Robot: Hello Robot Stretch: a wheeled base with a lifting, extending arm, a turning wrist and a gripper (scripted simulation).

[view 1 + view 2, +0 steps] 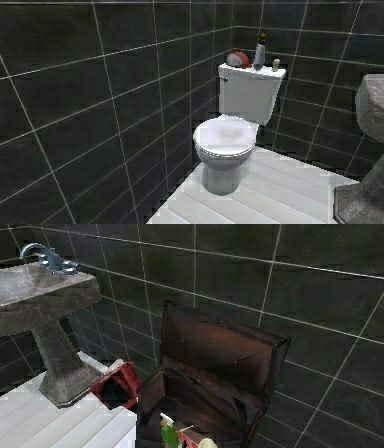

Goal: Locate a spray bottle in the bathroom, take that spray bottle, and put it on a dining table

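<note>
Cannot name the spray bottle with certainty. Nearest match in the forward view: a tall pale grey bottle shape with a dark top, upright on the lid of the toilet tank, at one o'clock from the white bowl. Stands between a round red-and-white thing at its eight o'clock and a small pale item at its four o'clock, all three close together on the lid.

Second candidate in the arm side view: a small green-and-red thing at six o'clock, just beside a pale yellowish blob at its four o'clock. Too small to tell what either is. Lies inside a dark brown chest with its lid raised against the black tiled wall.

At nine o'clock from the chest, a red boxy thing, touching or nearly touching the base of a grey stone pedestal sink. At the sink's twelve o'clock, a chrome faucet. Pale plank floor under the toilet.

Cannot tell the claw's state.
</note>
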